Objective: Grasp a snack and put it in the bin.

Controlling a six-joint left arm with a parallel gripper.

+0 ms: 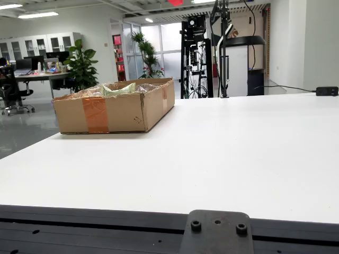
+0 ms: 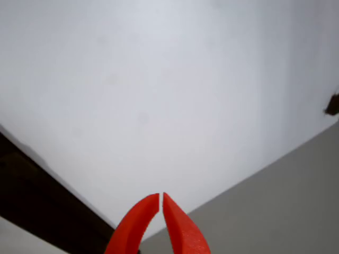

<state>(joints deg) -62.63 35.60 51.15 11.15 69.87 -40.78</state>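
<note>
Red claw (image 2: pixel 161 200), tips together on nothing, above bare white surface (image 2: pixel 159 95). No loose snack near it; the cardboard bin (image 1: pixel 114 111) (wrappers inside, seemingly snacks) sits apart. Judged step: searching; next move calls for locating a snack.

- Hand (image 2: pixel 161 197): two red fingers (image 2: pixel 135 225) rise from the frame's 6 o'clock edge, tips nearly touching, with only a thin slit between them and nothing held.
- White table (image 2: pixel 159 95) fills most of the frame, bare where visible.
- Table edges run diagonally at 4 and 8 o'clock.
- Small dark object (image 2: pixel 333 104) at 3 o'clock; identity unclear.
</note>
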